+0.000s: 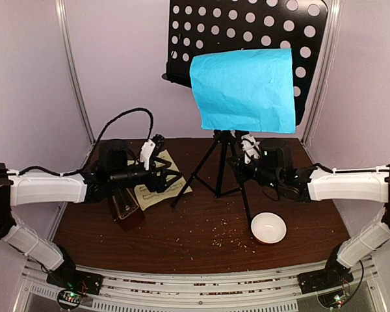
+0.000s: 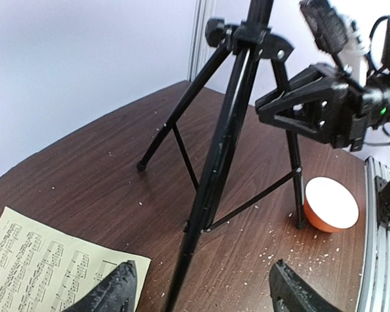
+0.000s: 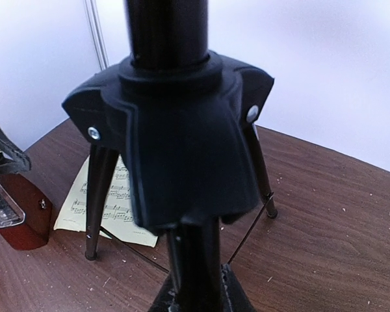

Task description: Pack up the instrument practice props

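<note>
Top external view shows nothing packed: right gripper [image 1: 246, 162] nipped onto the upright music stand [image 1: 216, 159], left gripper [image 1: 172, 175] wide open, empty, beside it, blue sheet [image 1: 247, 91] draped on it

You've got two arms, same build. Left arm [image 1: 49, 188]: white shell links, black joints, black wrist block with a white piece on top. Right arm [image 1: 348, 185]: matching white links, black elbow. A thin black cable [image 1: 125, 116] arcs above the left wrist. The black bases [image 1: 75, 281] carry tiny green lights. Left gripper [image 2: 201, 289]: matte black, textured fingers. Right gripper [image 2: 276, 109]: black, small screws showing, green light behind.
</note>
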Tool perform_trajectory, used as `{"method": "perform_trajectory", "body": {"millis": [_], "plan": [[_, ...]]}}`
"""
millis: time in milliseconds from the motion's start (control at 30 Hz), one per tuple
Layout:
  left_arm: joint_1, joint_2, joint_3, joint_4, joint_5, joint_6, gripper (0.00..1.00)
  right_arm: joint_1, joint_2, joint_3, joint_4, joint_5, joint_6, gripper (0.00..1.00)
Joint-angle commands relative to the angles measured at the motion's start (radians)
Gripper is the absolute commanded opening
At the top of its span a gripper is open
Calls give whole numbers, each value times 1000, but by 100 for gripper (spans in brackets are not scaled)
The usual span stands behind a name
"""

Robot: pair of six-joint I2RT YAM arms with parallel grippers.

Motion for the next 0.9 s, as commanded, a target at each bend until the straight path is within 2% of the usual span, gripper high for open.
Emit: {"method": "perform_trajectory", "body": {"millis": [0,67,100,300,433,567,867], "plan": [[3,-124,-42,86,-17,-88,74,10,42,17,39,70,132,0],[3,-169,-41,97,17,-138,75,12,45,21,43,66,135,1],[4,-186,-34,100,44,-159,75,13,45,20,46,63,138,6],[-3,-234,28,125,184,-269,75,13,9,8,48,49,138,49],[-39,-192,102,132,225,-301,75,13,-38,-16,47,45,140,68],[-71,-125,180,159,242,-316,75,11,-96,-48,38,46,154,75],[-79,-18,266,350,379,-453,74,11,-189,-102,3,36,170,79]]}}
